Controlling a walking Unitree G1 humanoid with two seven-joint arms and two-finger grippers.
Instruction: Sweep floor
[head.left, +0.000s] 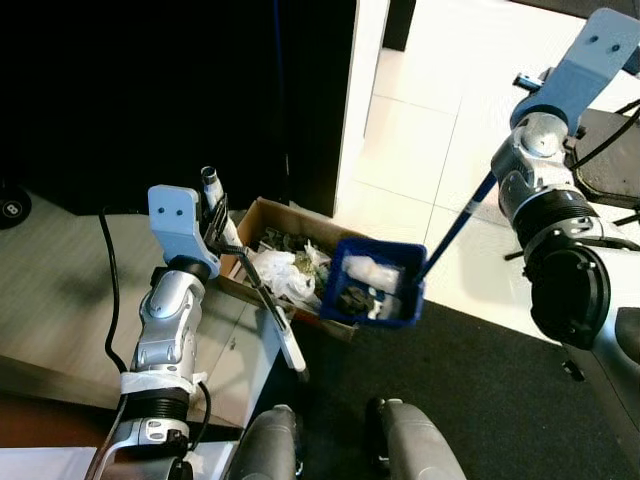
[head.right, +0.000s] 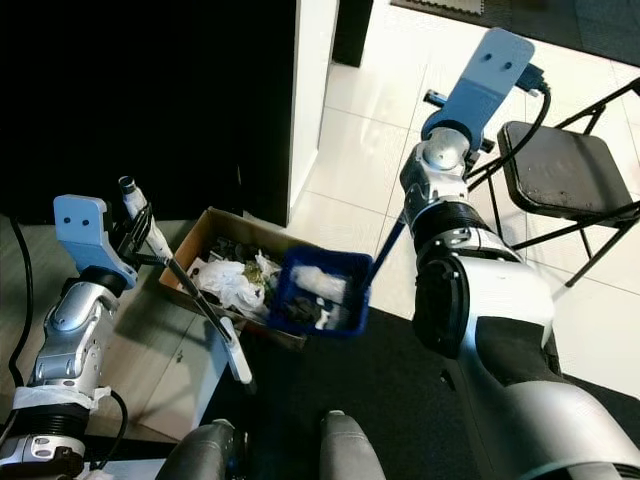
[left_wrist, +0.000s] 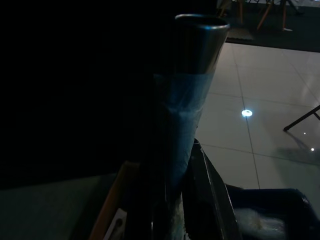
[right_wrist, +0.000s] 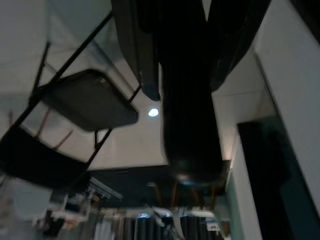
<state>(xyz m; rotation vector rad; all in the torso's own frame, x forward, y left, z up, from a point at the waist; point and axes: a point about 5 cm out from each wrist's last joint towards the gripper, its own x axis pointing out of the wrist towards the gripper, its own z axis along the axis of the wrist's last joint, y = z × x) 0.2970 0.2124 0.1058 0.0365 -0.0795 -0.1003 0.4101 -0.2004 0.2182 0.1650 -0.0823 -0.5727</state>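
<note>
A blue dustpan (head.left: 373, 283) holding white and dark scraps hangs tilted over an open cardboard box (head.left: 262, 215) that holds crumpled litter (head.left: 285, 272). Its long blue handle (head.left: 455, 232) rises to my right gripper (right_wrist: 185, 90), which is shut on it high at the right. My left gripper (head.left: 214, 222) is shut on the grey taped broom handle (left_wrist: 186, 125) beside the box's left end. The broom's thin shaft slants down to a white end (head.left: 291, 352) in front of the box.
A black folding chair (head.right: 565, 170) stands on the white tiles (head.left: 420, 130) at the right. A dark mat (head.left: 480, 390) covers the floor under the dustpan and in front of me. A white door frame (head.left: 360, 90) and a dark opening lie behind the box.
</note>
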